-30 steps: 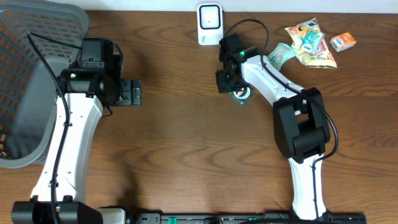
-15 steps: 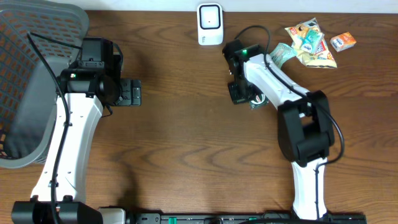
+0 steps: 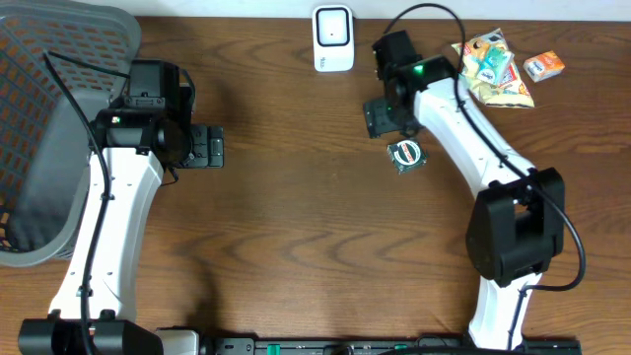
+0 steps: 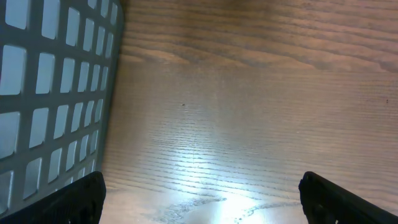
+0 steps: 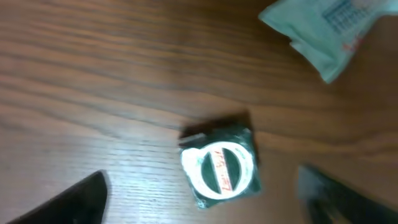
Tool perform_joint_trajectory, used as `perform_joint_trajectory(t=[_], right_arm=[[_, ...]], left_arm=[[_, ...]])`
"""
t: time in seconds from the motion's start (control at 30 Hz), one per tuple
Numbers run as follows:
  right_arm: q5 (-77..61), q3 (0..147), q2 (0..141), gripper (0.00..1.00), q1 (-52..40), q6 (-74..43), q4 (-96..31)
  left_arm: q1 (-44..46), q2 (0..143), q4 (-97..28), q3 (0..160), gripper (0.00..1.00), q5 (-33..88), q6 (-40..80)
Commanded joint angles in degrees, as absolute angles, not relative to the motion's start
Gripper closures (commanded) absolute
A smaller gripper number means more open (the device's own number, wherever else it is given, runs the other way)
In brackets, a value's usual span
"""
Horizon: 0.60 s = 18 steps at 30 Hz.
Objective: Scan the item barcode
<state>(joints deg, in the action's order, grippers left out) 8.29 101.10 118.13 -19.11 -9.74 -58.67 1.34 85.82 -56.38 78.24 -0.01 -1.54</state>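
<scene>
Small dark-green square packet (image 3: 405,155) lies free on the brown wooden worktop (image 3: 296,227), below the gaping, empty right end effector (image 3: 383,116)

Risk, as a judgement: the packet is flat and lies label up, so a pick could skid it across the wood or pinch only an edge, and its barcode may end up facing away from the white box-shaped scanner (image 3: 333,37). The pale teal pouch (image 3: 444,87) nearby could be caught instead. The right wrist view shows the packet's round white label, blurred, with no barcode visible. Only the overhead shows the scanner, well apart from the packet, and the left end effector (image 3: 209,148), wide open and idle beside the grey mesh basket (image 3: 39,148)
</scene>
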Motion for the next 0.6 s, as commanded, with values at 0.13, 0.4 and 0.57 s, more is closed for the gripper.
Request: perform_joint_trajectory(t=[0.13,0.4,0.57], right_arm=[[-3.5,99.4,118.0,0.01,-13.4,10.5,-59.2],[-6.2,92.7,118.0,0.04,-9.2,12.1,-57.1],[-6.2,87.0,118.0,0.05,-9.6,12.0,-52.3]], left_arm=[[1.4,86.1,-56.4,77.8,0.02,-0.5,-1.9],[1.4,86.1,-56.4,77.8,0.03,-0.5,-1.9],[1.4,86.1,-56.4,77.8,0.02,-0.5,-1.9]])
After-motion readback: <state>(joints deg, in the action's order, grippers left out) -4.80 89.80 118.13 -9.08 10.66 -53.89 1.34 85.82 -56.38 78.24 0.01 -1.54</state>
